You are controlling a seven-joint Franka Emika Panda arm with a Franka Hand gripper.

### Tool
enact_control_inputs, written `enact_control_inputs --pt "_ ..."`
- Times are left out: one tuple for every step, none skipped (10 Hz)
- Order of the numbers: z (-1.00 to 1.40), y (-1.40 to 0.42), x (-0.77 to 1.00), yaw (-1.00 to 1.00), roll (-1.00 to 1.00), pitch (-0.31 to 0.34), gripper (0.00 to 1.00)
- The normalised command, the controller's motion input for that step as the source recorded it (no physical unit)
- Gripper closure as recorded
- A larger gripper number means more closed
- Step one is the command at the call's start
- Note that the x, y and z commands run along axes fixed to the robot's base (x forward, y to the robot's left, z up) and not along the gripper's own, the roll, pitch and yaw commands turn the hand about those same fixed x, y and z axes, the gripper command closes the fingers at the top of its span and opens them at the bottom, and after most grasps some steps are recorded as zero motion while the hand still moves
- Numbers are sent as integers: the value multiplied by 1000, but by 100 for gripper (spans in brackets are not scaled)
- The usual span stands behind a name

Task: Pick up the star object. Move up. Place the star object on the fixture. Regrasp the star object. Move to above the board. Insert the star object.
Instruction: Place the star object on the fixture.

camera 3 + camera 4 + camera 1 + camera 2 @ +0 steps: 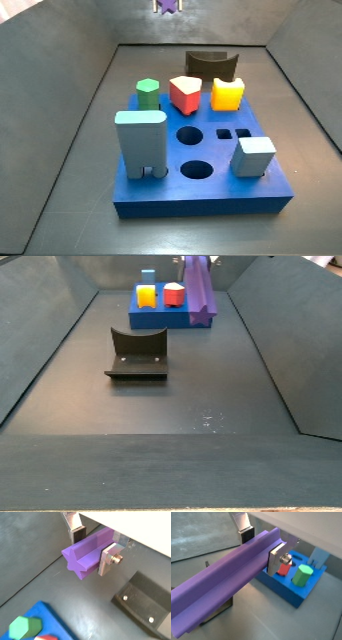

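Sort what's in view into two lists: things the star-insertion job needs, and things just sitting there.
Needed:
star object, clamped in the gripper, raised off the floor
fixture, bare on the floor
board

Just there:
green peg
red peg
yellow peg
teal peg
white peg

Even soft lighting, faint shadows, wrist views blurry

You see the fixture [138, 354] standing on a dark grey matte floor [201, 391]. On either side of it, a sloping grey wall [47, 346] and its twin [274, 336] rise outward. Behind it stands a low back wall [134, 55]. In front of it, you find pale specks [207, 416] on the floor, under soft, even light.
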Motion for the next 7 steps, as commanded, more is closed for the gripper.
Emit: enact_control_inputs --pt "29 -14 1000 -47 -1000 128 100" --pt "25 -6 1000 -55 -1000 128 100" --pt "12 5 1000 -70 -1000 128 100" --pt "4 13 1000 -81 -1000 128 100" --pt "-2 21 1000 -98 -1000 128 100" --pt "-5 25 1000 -109 -1000 128 100" --pt "-11 34 1000 -139 -1000 124 100"
